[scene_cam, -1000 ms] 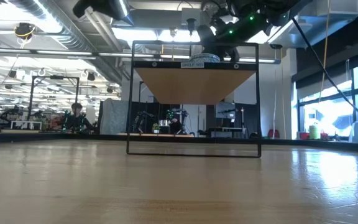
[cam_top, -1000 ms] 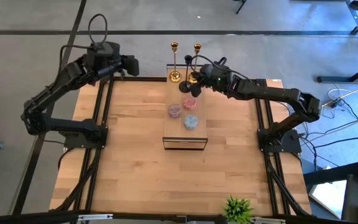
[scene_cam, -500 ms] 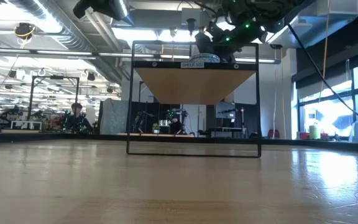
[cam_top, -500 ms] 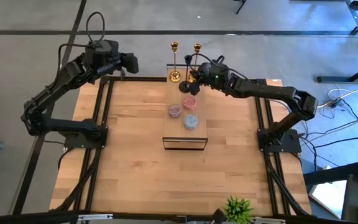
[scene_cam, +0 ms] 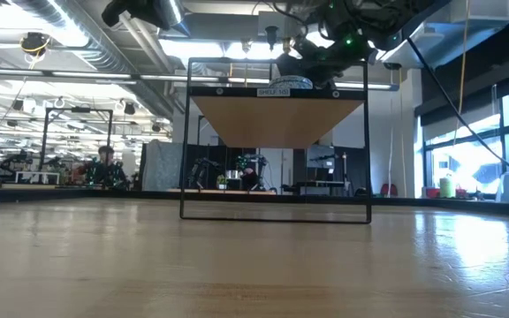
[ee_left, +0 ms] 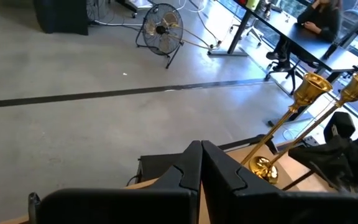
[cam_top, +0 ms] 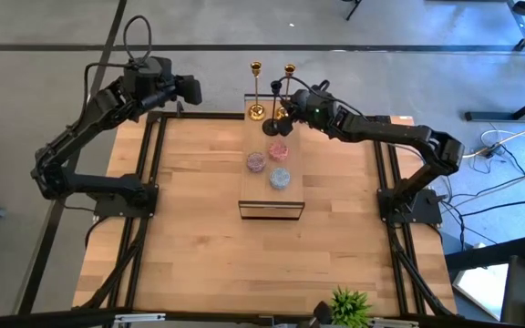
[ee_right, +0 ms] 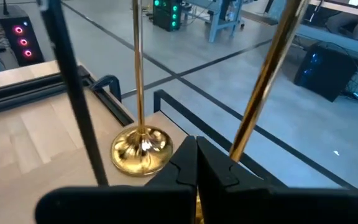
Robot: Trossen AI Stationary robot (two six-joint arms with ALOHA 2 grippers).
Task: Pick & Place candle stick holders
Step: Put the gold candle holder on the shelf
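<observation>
Two gold candle stick holders [cam_top: 256,91] [cam_top: 289,84] stand upright on their round bases at the far end of a raised shelf [cam_top: 262,191]. A black one [cam_top: 272,126] stands just nearer. My right gripper [cam_top: 290,107] is shut and sits low between them; in its wrist view its tips [ee_right: 195,149] lie beside one gold base [ee_right: 140,148], with the black stem [ee_right: 73,93] nearer the camera. My left gripper [cam_top: 196,90] [ee_left: 201,155] is shut and hangs raised over the table's far left corner, clear of everything. My right gripper's shut fingers [ee_right: 219,165] reach in level from the table's right side. They stand right in front of the lower stem [ee_right: 241,134] of the right-hand gold holder. The fingers hide that spot, so I cannot tell whether they touch it.
Three small round jars, two pink [cam_top: 279,148] [cam_top: 256,162] and one blue [cam_top: 280,179], sit on the shelf top nearer the front. The shelf's black frame [scene_cam: 275,141] stands mid-table. A green plant [cam_top: 347,305] is at the near edge. Bare wood lies left, right and in front.
My right gripper has crept a little lower and toward the far edge, closer in among the candle stick holders. It stays shut, and the holders have not moved.
</observation>
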